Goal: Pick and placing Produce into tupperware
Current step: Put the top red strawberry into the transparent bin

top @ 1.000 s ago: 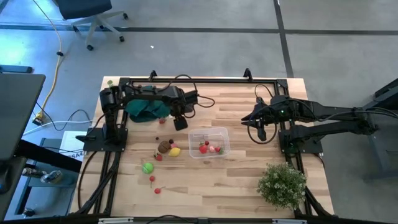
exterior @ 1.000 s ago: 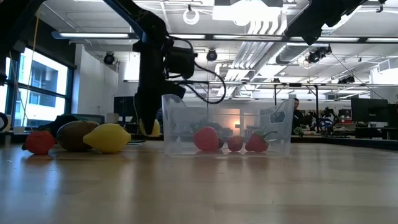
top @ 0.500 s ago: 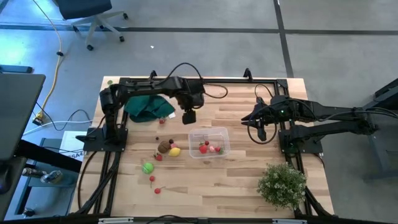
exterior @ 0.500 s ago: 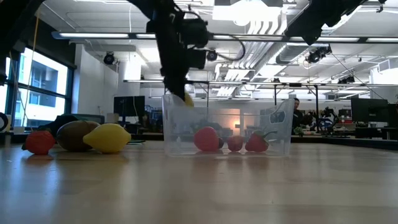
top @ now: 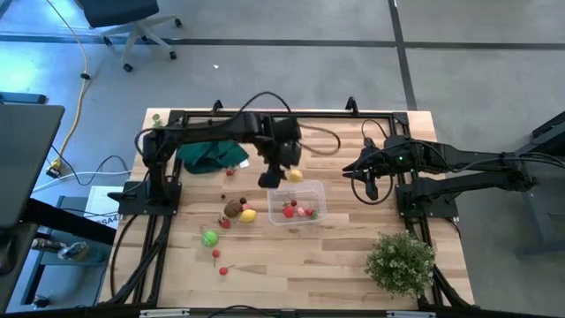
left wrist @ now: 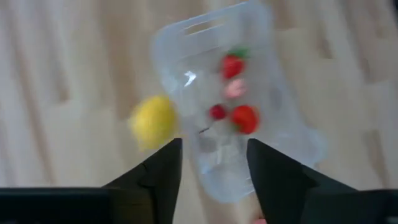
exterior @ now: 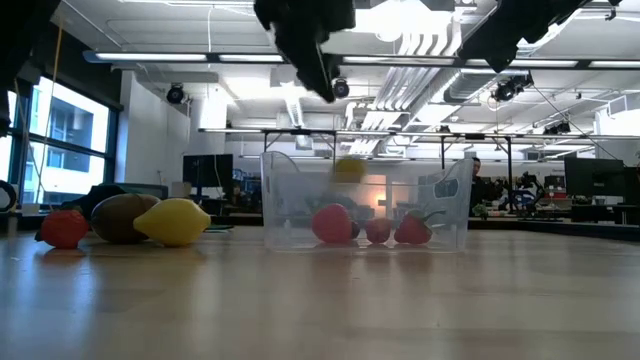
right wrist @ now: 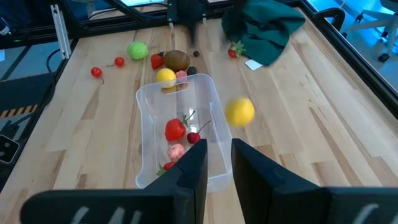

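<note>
The clear tupperware (top: 320, 190) stands mid-table with several red produce pieces (top: 296, 209) inside. A round yellow piece (top: 295, 175) is in the air at the tub's far rim, blurred in the low view (exterior: 348, 168) and touched by nothing. My left gripper (top: 270, 178) hangs open above the tub's far left corner, and in its wrist view (left wrist: 214, 149) nothing lies between its fingers. A brown piece (top: 233, 208), a lemon (top: 249, 215), a green piece (top: 209, 237) and small red ones (top: 216, 254) lie on the table left of the tub. My right gripper (top: 369, 181) waits right of the tub, fingers a narrow gap apart.
A dark green cloth (top: 207, 155) lies at the far left, with a small red piece (top: 242, 164) beside it. A bushy pale-green plant (top: 402, 261) stands at the near right corner. Black frame rails (top: 265, 113) run along the table's far and side edges.
My left gripper has risen and swung from beside the green cloth toward the table's right, to above the tub's far left corner, rolling its wrist as it went. It carried the yellow piece at its fingertips and has let go; the piece now drops apart from the fingers.
</note>
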Tool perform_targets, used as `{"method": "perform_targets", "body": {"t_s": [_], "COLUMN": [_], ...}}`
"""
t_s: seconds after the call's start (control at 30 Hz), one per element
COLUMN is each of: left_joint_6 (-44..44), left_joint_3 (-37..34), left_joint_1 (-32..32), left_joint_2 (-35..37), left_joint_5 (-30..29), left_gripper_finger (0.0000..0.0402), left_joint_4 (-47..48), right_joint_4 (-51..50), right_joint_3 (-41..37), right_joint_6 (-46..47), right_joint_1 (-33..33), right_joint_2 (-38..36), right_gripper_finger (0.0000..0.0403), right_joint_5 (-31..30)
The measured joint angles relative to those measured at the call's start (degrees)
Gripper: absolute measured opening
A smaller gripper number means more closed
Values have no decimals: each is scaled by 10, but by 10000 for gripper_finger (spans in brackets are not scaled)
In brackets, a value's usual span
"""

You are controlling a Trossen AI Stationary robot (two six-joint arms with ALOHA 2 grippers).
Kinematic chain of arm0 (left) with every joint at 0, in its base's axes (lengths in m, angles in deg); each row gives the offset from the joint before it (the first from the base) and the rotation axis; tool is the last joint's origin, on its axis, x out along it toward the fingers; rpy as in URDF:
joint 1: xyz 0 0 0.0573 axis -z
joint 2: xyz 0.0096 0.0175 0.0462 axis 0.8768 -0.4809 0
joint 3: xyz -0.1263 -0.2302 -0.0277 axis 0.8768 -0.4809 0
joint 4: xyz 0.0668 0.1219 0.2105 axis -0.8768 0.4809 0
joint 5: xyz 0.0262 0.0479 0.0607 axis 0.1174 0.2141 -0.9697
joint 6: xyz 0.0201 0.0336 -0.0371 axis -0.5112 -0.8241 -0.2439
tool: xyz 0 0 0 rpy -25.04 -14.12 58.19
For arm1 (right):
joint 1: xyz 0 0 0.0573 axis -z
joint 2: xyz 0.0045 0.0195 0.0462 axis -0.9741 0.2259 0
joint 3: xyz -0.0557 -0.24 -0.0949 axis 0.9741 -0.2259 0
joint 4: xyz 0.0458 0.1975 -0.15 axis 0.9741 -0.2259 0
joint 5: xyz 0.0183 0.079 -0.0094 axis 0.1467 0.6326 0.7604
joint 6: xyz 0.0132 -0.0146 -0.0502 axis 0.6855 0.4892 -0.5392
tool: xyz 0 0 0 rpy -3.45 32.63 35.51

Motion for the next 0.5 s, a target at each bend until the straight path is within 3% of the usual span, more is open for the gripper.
{"method": "perform_targets", "body": {"t_s": [0.1, 0.23, 0.3, 0.5], "left_joint_6": [-11, -29, -20, -3], "left_joint_3": [1, 1, 1, 1], "left_joint_1": [36, 66, 63, 50], "left_joint_2": [0, 0, 0, 0], "left_joint_5": [-26, -186, -230, -216], "left_gripper_finger": [135, 106, 96, 76], "left_joint_4": [-1, 17, 17, 6], "right_joint_4": [0, 0, 0, 0], "right_joint_3": [0, 0, 0, 0], "right_joint_6": [0, 0, 0, 0], "right_joint_1": [0, 0, 0, 0], "right_joint_2": [0, 0, 0, 0], "right_gripper_finger": [62, 62, 62, 62], "right_joint_5": [0, 0, 0, 0]}}
